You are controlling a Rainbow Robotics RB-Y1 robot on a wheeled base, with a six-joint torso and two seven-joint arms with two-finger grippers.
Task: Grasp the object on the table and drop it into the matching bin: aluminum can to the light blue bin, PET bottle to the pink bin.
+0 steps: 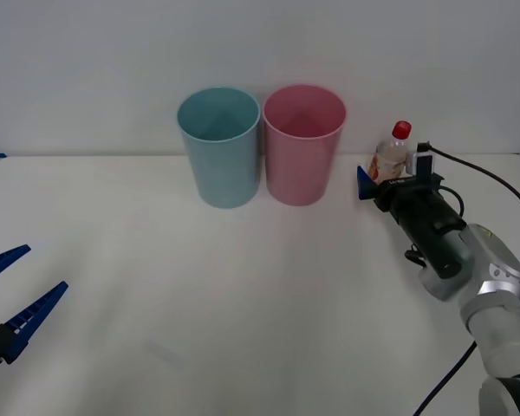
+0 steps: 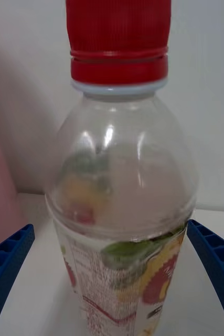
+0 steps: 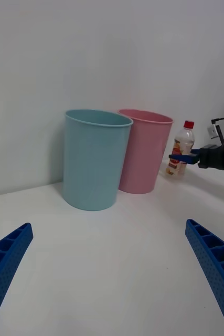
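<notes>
1. The bottle [image 2: 122, 210] has a label [image 2: 127, 283] with fruit pictures and a block of fine print, but none of the print can be read.
2. A small dark patch low on the label has lettering too blurred to make out.
3. The red cap [image 2: 118, 39] is plain, with no writing.
4. The blue bin [image 1: 219, 146] and pink bin [image 1: 303, 143] carry no text or signs.

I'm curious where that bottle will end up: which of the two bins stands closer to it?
The pink bin. It stands right beside the PET bottle, with the light blue bin on its far side.
</notes>
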